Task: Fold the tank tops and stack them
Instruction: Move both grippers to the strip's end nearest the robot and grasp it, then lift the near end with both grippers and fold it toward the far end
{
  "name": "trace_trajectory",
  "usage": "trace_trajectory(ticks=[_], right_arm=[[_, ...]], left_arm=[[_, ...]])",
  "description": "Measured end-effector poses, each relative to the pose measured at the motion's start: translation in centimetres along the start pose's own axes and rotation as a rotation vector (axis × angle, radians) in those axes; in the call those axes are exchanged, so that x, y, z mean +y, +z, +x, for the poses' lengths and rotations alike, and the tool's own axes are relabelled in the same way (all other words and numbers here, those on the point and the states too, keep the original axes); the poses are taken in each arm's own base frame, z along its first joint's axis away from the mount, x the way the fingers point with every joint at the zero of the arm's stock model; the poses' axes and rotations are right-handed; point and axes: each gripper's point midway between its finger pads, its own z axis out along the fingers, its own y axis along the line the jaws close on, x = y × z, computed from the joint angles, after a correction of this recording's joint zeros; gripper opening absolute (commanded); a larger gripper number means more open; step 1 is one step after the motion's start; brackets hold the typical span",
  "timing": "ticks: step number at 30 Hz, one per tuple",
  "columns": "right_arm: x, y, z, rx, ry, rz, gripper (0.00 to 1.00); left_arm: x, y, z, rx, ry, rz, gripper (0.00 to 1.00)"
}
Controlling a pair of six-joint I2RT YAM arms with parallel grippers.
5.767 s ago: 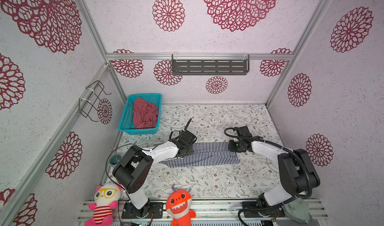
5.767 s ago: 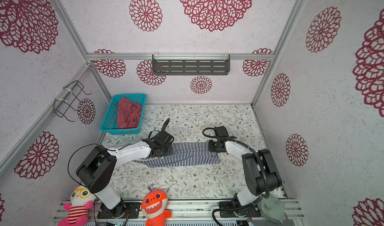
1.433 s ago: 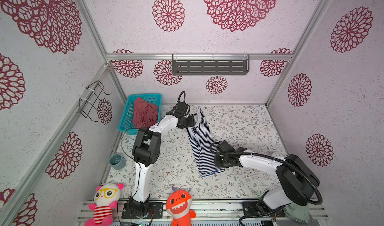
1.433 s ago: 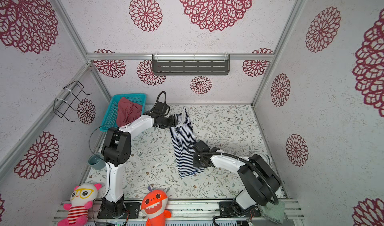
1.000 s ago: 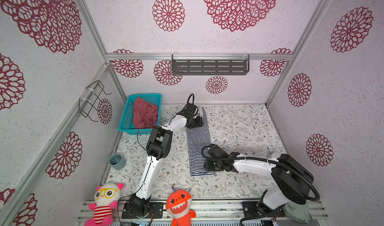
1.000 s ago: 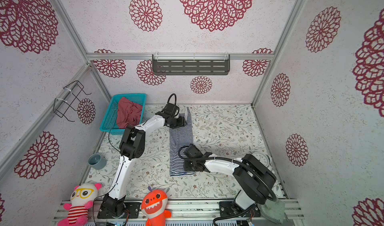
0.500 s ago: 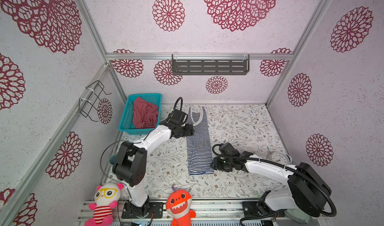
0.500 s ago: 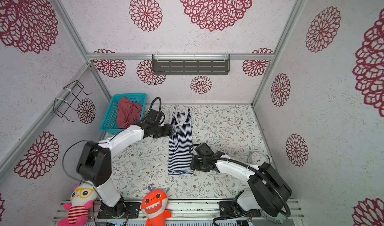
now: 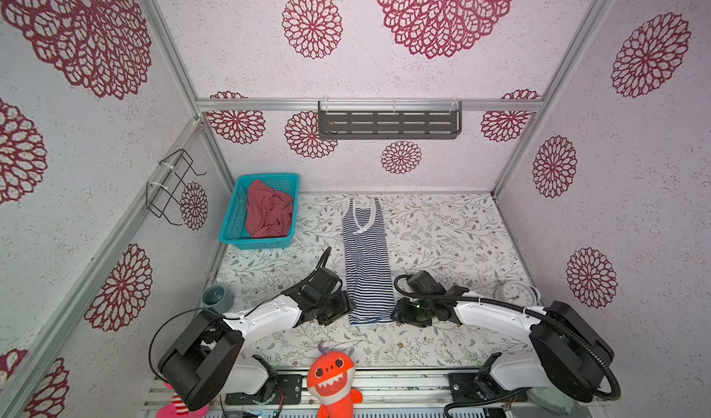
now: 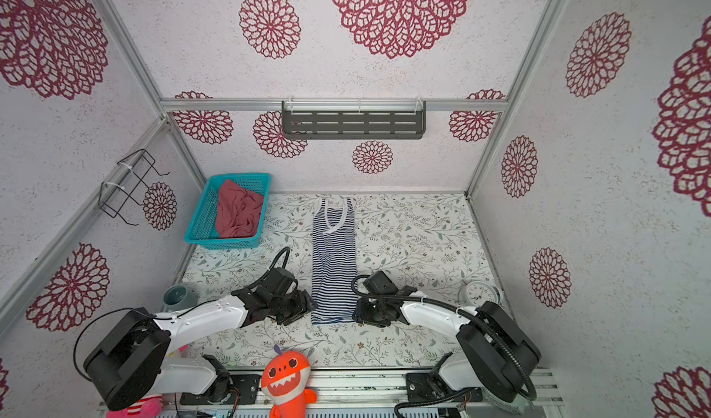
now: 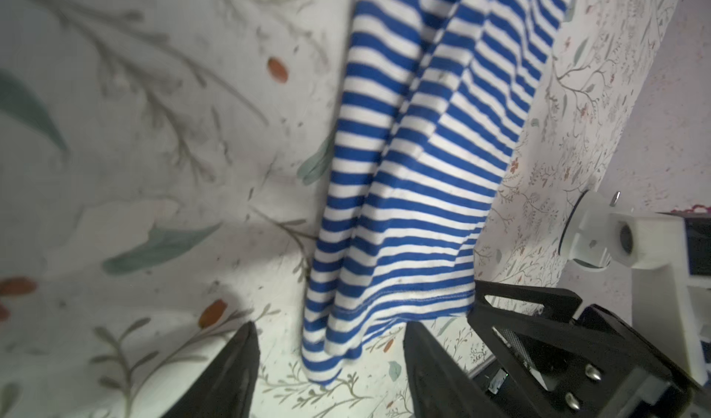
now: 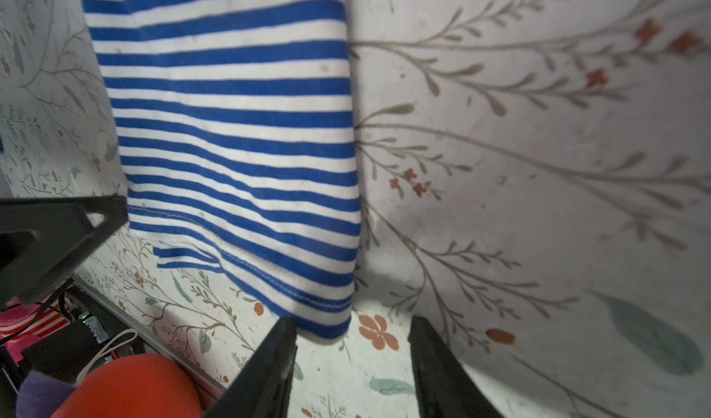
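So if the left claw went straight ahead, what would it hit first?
Probably the striped tank top: its hem corner lies just ahead of the open left claw.

The floral table [image 9: 442,235] carries the striped tank top [image 9: 365,258] centrally, basket [image 9: 254,244] at ten o'clock, cup [image 9: 217,298] at eight, clock [image 9: 515,293] at four.

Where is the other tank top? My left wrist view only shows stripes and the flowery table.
Observer: The red top lies crumpled in the basket, at the back left corner.
Operator: What does mine look like whole?
Observer: In both top views the striped top is one long narrow strip, straps by the back wall, hem near the arms.
Operator: What's the other arm doing?
Observer: The right gripper is open at the hem's far corner, gripping nothing.
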Motion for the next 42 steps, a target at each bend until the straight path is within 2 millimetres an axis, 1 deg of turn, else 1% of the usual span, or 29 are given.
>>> trace_trajectory(ticks=[5, 9, 15, 18, 20, 22, 25, 27, 28, 29, 32, 35, 37, 38, 40, 42], right_arm=[[-0.1, 0.1, 0.1, 0.000, 0.005, 0.003, 0.50], [0.0, 0.1, 0.0, -0.009, 0.014, -0.009, 0.50], [0.4, 0.1, -0.2, -0.018, 0.015, -0.023, 0.44], [0.6, 0.3, -0.1, -0.017, 0.015, -0.030, 0.42], [0.8, 0.6, -0.1, -0.014, 0.010, -0.033, 0.41], [0.9, 0.8, 0.0, -0.011, 0.005, -0.036, 0.35], [1.1, 1.0, 0.1, -0.008, 0.000, -0.038, 0.21], [1.1, 1.1, 0.2, -0.006, -0.005, -0.036, 0.10], [1.2, 1.1, 0.2, -0.004, -0.008, -0.037, 0.06], [1.3, 1.1, 0.3, -0.004, -0.012, -0.038, 0.00], [1.8, 0.8, 0.3, -0.006, -0.022, -0.043, 0.00], [2.7, -0.1, 0.4, -0.011, -0.039, -0.063, 0.00], [3.4, -0.8, 0.2, -0.024, -0.052, -0.081, 0.00], [3.8, -1.3, 0.0, -0.032, -0.060, -0.088, 0.00], [4.3, -2.0, -0.5, -0.047, -0.078, -0.094, 0.00], [5.1, -2.7, -1.3, -0.065, -0.100, -0.099, 0.00]], left_arm=[[-0.4, 0.6, 1.6, 0.030, -0.042, 0.033, 0.54], [-0.5, 0.8, 2.3, 0.038, -0.066, 0.054, 0.49], [-0.7, 1.3, 2.7, 0.042, -0.086, 0.083, 0.39], [-1.0, 1.7, 2.7, 0.046, -0.085, 0.091, 0.35], [-1.1, 1.9, 2.7, 0.048, -0.083, 0.087, 0.29], [-1.0, 2.0, 2.7, 0.050, -0.078, 0.078, 0.23], [-0.8, 2.1, 2.7, 0.053, -0.069, 0.054, 0.16], [-0.4, 2.1, 2.7, 0.052, -0.059, 0.028, 0.08], [-0.3, 2.0, 2.7, 0.053, -0.058, 0.017, 0.04], [-0.2, 1.9, 2.7, 0.051, -0.053, 0.006, 0.00], [0.3, 1.4, 2.7, 0.048, -0.038, -0.034, 0.00], [0.7, 0.5, 2.8, 0.052, -0.029, -0.086, 0.00], [0.2, -0.5, 2.6, 0.046, -0.011, -0.101, 0.00], [-0.4, -1.2, 2.4, 0.036, 0.005, -0.100, 0.00], [-1.5, -2.4, 1.6, 0.015, 0.027, -0.087, 0.00], [-2.1, -3.2, 0.7, 0.000, 0.043, -0.081, 0.00]])
